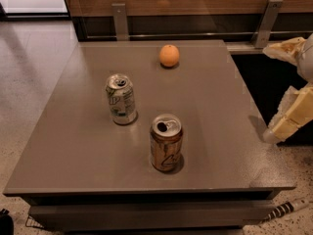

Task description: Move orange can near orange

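Filling most of the view, the grey square table (pixel 225 146) bears three things, while the gripper (pixel 269 93) hangs beyond its right edge, off the tabletop, its two cream fingers (pixel 293 119) spread well apart with nothing between them. Toward the front, near the middle, the orange can (pixel 166 143) stands upright with its silver top opened, and the green-and-white can (pixel 121 99) stands upright near it, farther back and to the left, the two not touching. Near the far edge lies the orange (pixel 169 56), well apart from both cans and from the gripper.
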### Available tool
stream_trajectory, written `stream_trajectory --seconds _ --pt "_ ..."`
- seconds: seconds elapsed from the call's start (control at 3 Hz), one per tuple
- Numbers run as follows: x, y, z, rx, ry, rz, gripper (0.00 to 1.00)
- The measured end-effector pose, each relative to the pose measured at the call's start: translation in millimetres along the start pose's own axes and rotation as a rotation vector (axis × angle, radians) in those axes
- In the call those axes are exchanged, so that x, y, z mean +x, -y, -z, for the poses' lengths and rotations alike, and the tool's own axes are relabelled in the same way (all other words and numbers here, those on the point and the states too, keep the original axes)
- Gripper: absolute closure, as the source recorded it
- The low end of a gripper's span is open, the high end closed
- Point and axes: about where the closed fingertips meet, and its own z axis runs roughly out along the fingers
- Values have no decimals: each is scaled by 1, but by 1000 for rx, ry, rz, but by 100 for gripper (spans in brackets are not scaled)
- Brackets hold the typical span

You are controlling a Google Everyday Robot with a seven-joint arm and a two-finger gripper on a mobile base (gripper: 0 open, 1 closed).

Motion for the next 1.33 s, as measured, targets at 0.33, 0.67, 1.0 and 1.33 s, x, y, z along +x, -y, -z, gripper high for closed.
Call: stream_trajectory --seconds 0.33,0.67,1.0,1.33 --pt "-4 -8 -22 -19 179 11 0" --pt "-23 -20 -39 -41 381 22 0" --pt "-47 -31 -44 -65 565 13 0" --pt "-56 -32 -41 -68 595 16 0"
